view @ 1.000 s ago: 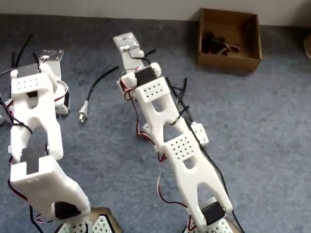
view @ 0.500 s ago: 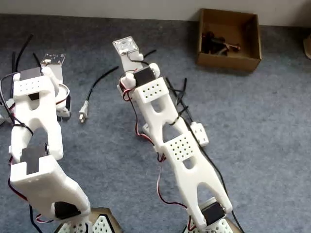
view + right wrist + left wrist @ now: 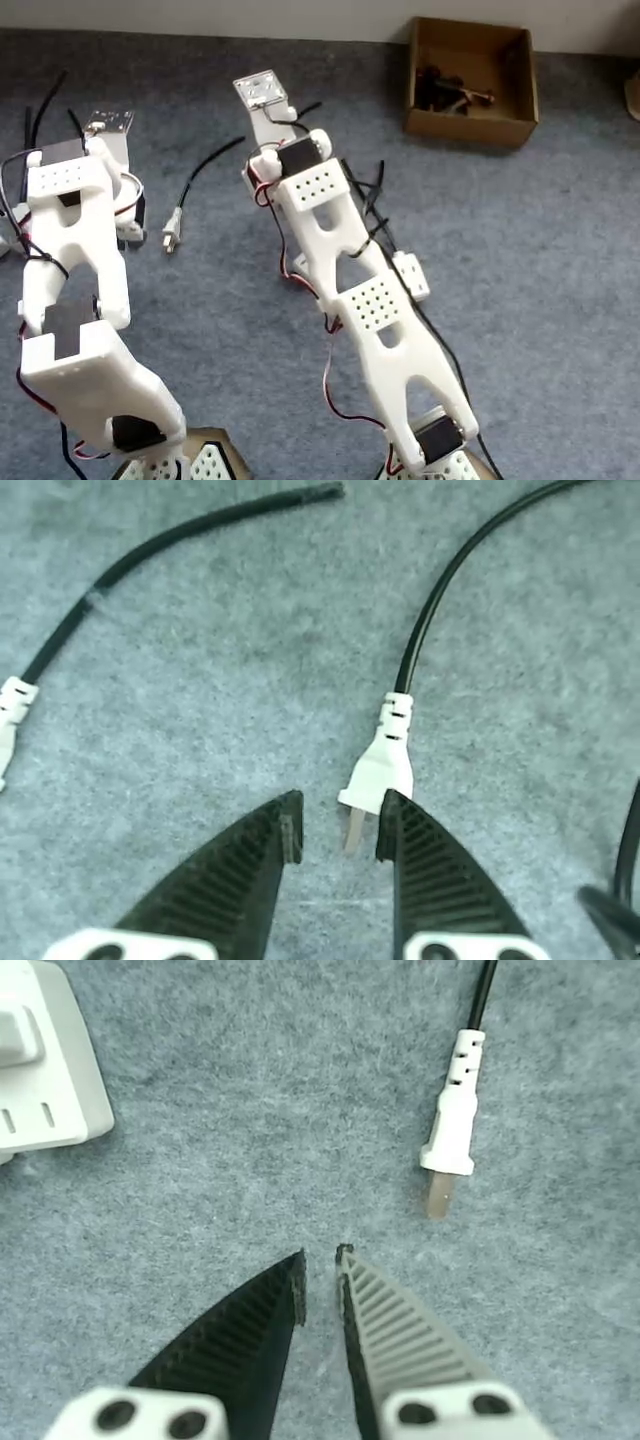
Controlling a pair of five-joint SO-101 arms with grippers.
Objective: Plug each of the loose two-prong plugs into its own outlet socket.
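Surface [image 3: 540, 300] lay open across the frame's right half, below the cardboard box [image 3: 470, 80] at upper right. Lane between the arms: white plug [image 3: 171, 232] and black cord [image 3: 212, 162] lay across it. Loose cables [image 3: 375, 200] crowded the centre.

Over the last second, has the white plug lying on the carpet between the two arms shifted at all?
No. In the high view the plug keeps the same spot and the same angle, judged against the cardboard box, which stays put.
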